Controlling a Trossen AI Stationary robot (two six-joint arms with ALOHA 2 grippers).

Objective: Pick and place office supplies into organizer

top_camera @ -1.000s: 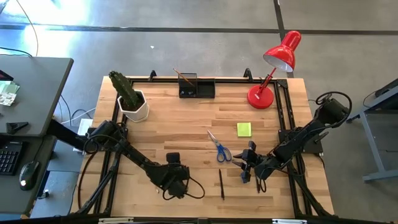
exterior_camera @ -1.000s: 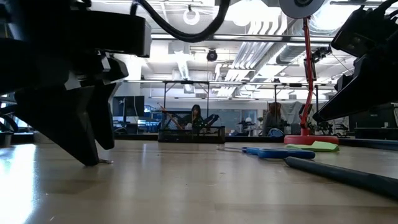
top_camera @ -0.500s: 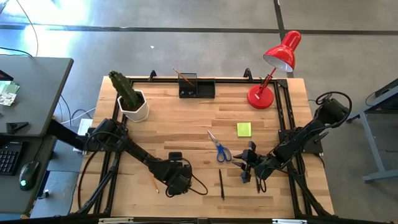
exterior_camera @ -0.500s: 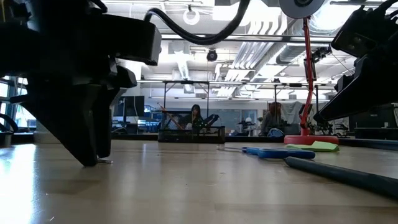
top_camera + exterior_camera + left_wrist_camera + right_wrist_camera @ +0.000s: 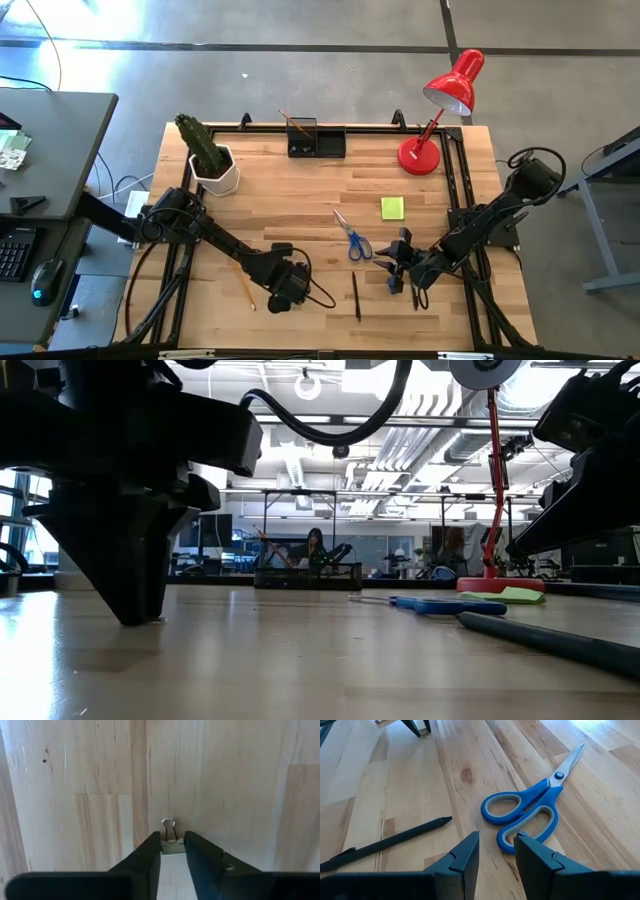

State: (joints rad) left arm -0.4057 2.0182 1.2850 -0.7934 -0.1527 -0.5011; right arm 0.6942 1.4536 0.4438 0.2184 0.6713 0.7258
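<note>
Silver binder clip [image 5: 171,841] sits on the wooden table [image 5: 300,190], right between the left gripper [image 5: 173,851] jaws, which squeeze in on its sides. Right gripper [image 5: 496,851] jaws hang apart just beside the blue scissors [image 5: 532,810].

Left end effector [image 5: 172,851] narrower around binder clip [image 5: 170,842].

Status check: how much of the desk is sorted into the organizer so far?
Done: one pencil stands in the organizer. In hand: the left gripper is down on the table, fingers around a small binder clip. Left: scissors, sticky-note pad, black pen and a loose pencil. The right gripper waits by the scissors.
</note>
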